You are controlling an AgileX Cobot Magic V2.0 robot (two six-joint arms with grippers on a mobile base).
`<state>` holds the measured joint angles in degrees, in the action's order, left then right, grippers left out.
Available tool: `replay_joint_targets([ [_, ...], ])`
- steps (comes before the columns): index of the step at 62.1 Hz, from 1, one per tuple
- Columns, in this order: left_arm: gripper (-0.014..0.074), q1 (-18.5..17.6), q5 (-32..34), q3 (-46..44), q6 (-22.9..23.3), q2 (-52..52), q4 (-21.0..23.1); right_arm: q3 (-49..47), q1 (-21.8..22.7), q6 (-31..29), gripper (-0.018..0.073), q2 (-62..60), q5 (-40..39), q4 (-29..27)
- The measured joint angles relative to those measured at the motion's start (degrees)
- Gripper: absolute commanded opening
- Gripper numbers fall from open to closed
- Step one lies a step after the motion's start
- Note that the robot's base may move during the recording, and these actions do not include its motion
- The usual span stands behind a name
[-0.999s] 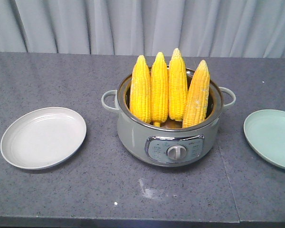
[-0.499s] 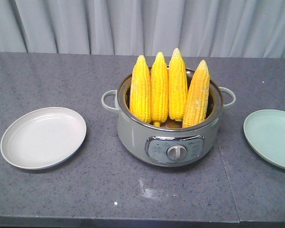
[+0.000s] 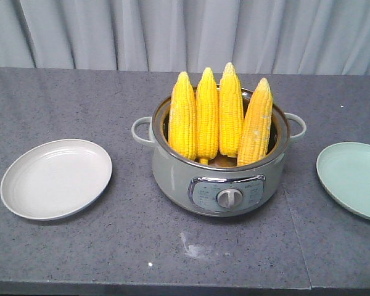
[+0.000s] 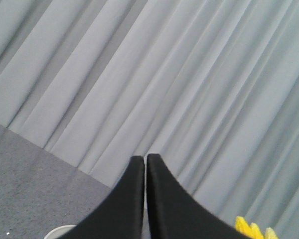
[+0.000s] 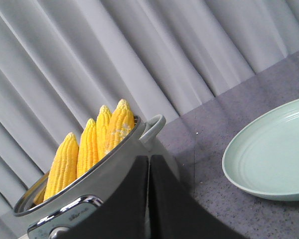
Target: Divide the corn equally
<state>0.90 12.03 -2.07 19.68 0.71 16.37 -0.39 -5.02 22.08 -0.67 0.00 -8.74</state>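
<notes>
The corn (image 3: 219, 117) stands tips-up in the cooker (image 3: 172, 176), probably so you can take it from above. Your left hand (image 4: 145, 160) and right hand (image 5: 149, 161) are apart, each closed and empty.

The tabletop (image 3: 80, 92) looks like matt, speckled grey stone. At centre frame, the cooker (image 3: 172, 176) has a smooth, glossy body with polished metal around its rim. The white plate (image 3: 55, 179) and green plate (image 3: 354, 176) have a smooth, soft sheen. The corn (image 3: 206, 111) is bumpy and waxy. The curtain (image 3: 172, 31) is matt cloth.
</notes>
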Motion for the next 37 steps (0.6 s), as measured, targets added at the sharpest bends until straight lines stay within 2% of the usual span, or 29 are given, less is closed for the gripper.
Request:
replay_joint_targets([
  [9,-0.0006,0.0,-7.68,-8.69,0.59,0.0,-3.49,-10.65,0.0,-3.86,-0.0002,0.94,9.12,0.53],
  [20,-0.0004,0.0,-18.81,-20.0,-0.08,-0.79,-7.41,-24.23,0.0,-16.07,0.0008,8.06,17.36,0.57],
  [31,0.0002,0.0,-31.54,-30.55,-5.32,-9.93,-7.04,-34.07,0.0,-25.56,0.0034,17.57,20.73,0.57],
  [37,0.0006,0.0,-34.7,-34.83,-9.82,-15.28,-4.55,-36.9,0.0,-28.16,0.0095,21.53,22.17,0.45],
])
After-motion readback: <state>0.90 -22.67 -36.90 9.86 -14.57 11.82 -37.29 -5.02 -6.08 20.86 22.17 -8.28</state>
